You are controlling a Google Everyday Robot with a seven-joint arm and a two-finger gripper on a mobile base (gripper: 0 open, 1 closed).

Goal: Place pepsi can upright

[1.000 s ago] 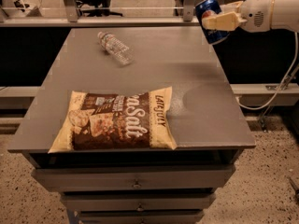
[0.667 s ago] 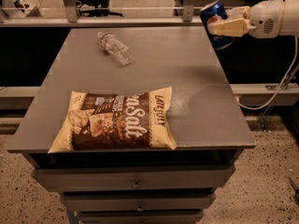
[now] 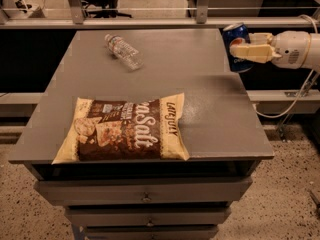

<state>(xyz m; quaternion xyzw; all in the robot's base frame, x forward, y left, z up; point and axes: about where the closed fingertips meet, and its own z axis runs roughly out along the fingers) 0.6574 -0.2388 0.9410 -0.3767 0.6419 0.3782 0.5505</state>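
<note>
The pepsi can (image 3: 236, 46) is dark blue with a silver top and stands nearly upright in the air at the table's far right edge. My gripper (image 3: 244, 51) reaches in from the right on a white arm and is shut on the can, its cream fingers (image 3: 250, 52) across the can's side. The can hangs just beyond the grey table (image 3: 200, 104) edge and does not rest on it.
A clear plastic water bottle (image 3: 123, 50) lies on its side at the back left of the table. A large brown and cream snack bag (image 3: 125, 129) lies flat at the front. Drawers sit below the tabletop. A white cable hangs at the right.
My gripper with the can has moved down and slightly right. The can has turned from tilted to nearly upright.
</note>
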